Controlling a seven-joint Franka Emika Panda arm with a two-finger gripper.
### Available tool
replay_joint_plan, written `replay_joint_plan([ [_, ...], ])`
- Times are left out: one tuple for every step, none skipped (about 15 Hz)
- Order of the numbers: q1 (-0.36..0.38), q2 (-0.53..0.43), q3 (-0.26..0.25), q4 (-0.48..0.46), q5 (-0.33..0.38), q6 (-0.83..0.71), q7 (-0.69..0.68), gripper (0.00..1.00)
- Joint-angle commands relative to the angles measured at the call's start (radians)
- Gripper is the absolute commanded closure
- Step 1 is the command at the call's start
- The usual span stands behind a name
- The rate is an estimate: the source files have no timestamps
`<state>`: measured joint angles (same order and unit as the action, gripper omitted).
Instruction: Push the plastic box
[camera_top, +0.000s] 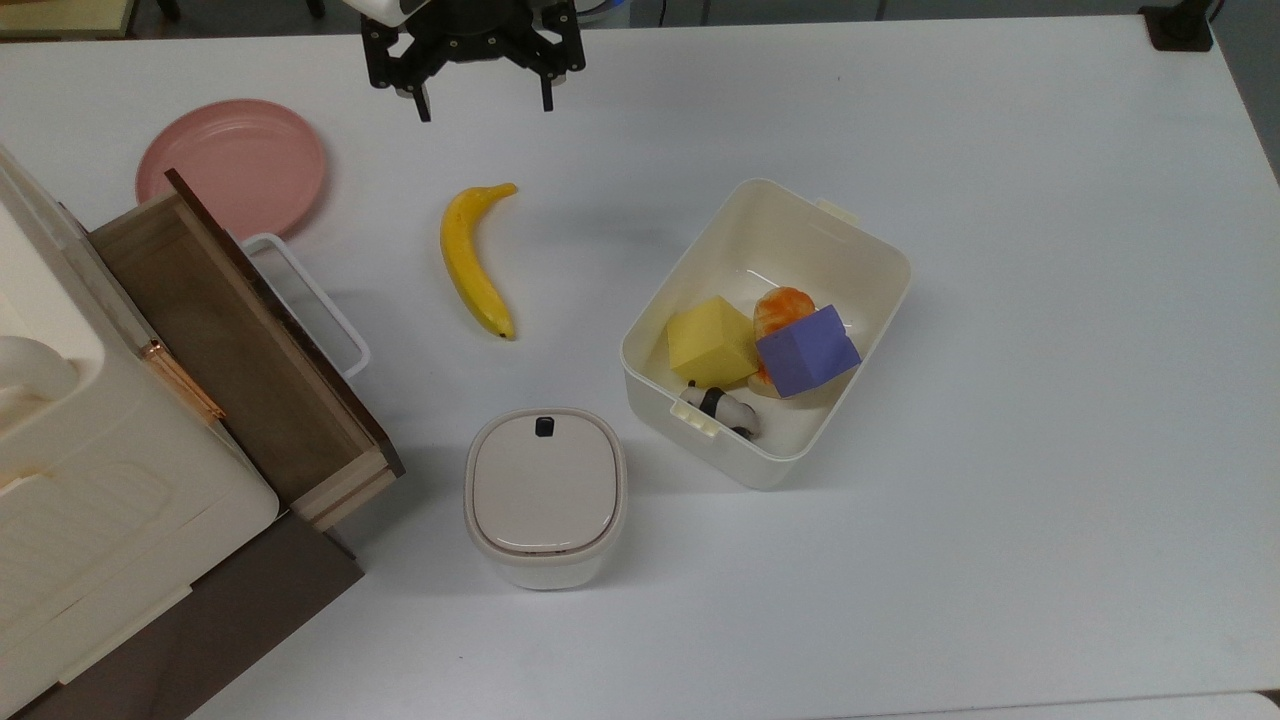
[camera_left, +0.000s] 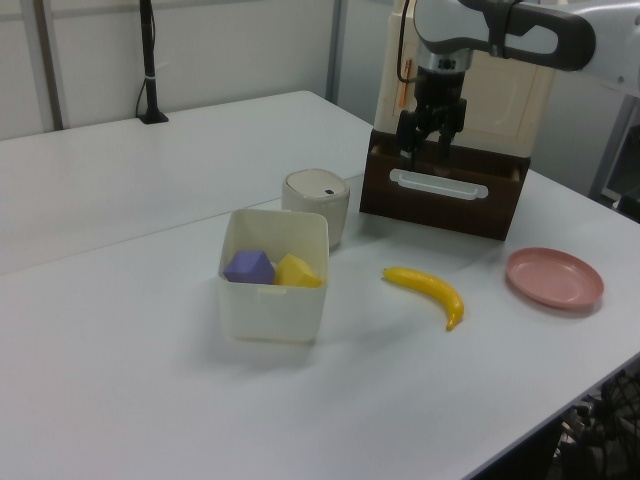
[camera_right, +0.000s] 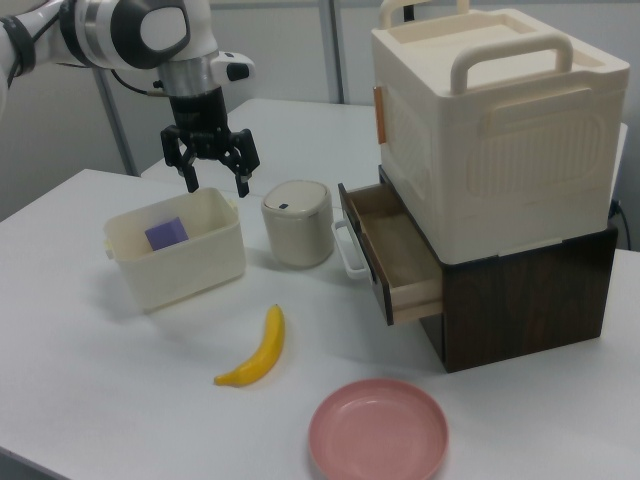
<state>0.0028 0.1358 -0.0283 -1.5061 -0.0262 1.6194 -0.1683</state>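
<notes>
Plastic box (camera_top: 868, 262) stands open-topped on the white table (camera_top: 1000, 550), at an angle to the table edges in the top view, holding a yellow block (camera_top: 708, 343), a purple cube (camera_top: 808, 350), an orange-marked item (camera_top: 782, 308) and a small black-and-white figure (camera_top: 722, 407). Just beside its lower-left corner in the top view sits a lidded container with a black button (camera_top: 545, 495); a banana (camera_top: 473, 262) lies to the top view's left of the box, with a pink plate (camera_top: 232, 165) and an open wooden drawer (camera_top: 235, 350) beyond. Gripper (camera_top: 485, 103) hangs above the table with fingers spread, holding nothing, well apart from the box.
</notes>
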Motion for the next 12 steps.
replay_joint_plan([
  [0.037,-0.019,0.001,-0.013,0.005,-0.074,0.007,0.0],
  [0.036,-0.019,0.001,-0.014,0.005,-0.07,0.007,0.0],
  [0.036,-0.019,0.001,-0.014,0.006,-0.064,0.007,0.0],
  [0.037,-0.019,0.001,-0.014,0.012,-0.064,0.009,0.0],
  [0.039,-0.021,0.001,-0.014,0.015,-0.065,0.016,0.0],
  [0.042,-0.022,0.001,-0.013,0.015,-0.07,0.019,0.0],
  [0.045,-0.024,0.002,-0.013,0.017,-0.073,0.021,0.0],
  [0.046,-0.027,0.007,-0.011,0.018,-0.075,0.023,0.0],
  [0.048,-0.03,0.008,-0.011,0.023,-0.076,0.023,0.0],
  [0.049,-0.034,0.008,-0.011,0.035,-0.079,0.023,0.0],
  [0.051,-0.039,0.01,-0.011,0.041,-0.091,0.023,0.0],
  [0.054,-0.039,0.01,-0.009,0.041,-0.111,0.021,0.0],
])
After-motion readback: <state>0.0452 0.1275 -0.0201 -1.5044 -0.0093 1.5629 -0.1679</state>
